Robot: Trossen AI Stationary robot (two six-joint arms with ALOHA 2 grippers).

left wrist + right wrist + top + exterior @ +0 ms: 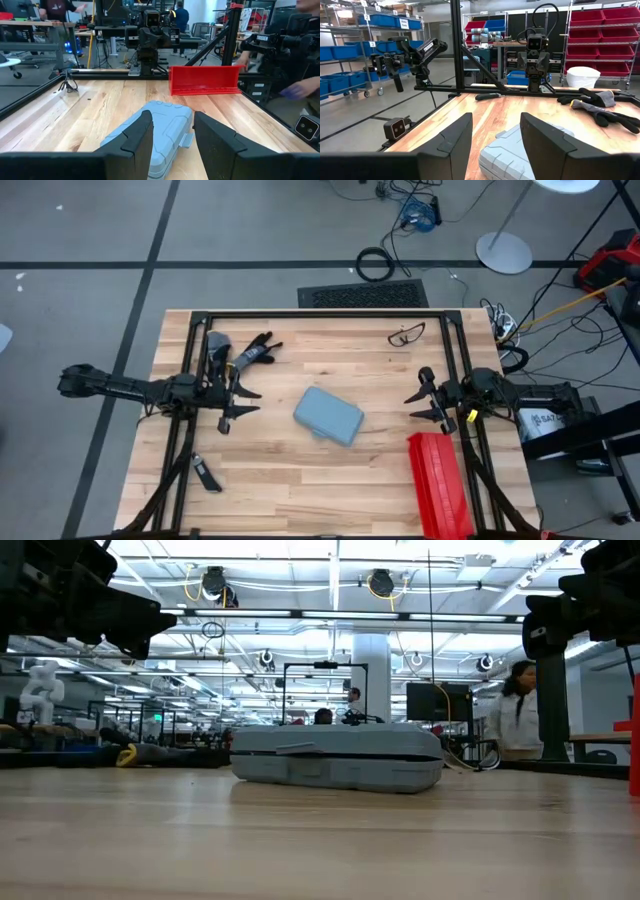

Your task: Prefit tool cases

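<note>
Case closed, flat on worktop, between both end effectors, left and right, each part open, empty. Risk: one-sided contact may skid it toward red box.

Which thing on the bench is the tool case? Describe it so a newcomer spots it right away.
Start at the wooden table and look at its middle, between the two arms. The tool case lies there flat and closed, turned at an angle. It is blue-grey with rounded corners, unlike the long red ribbed box nearby at the right arm's side, or the black gloves toward the left arm's side.
</note>
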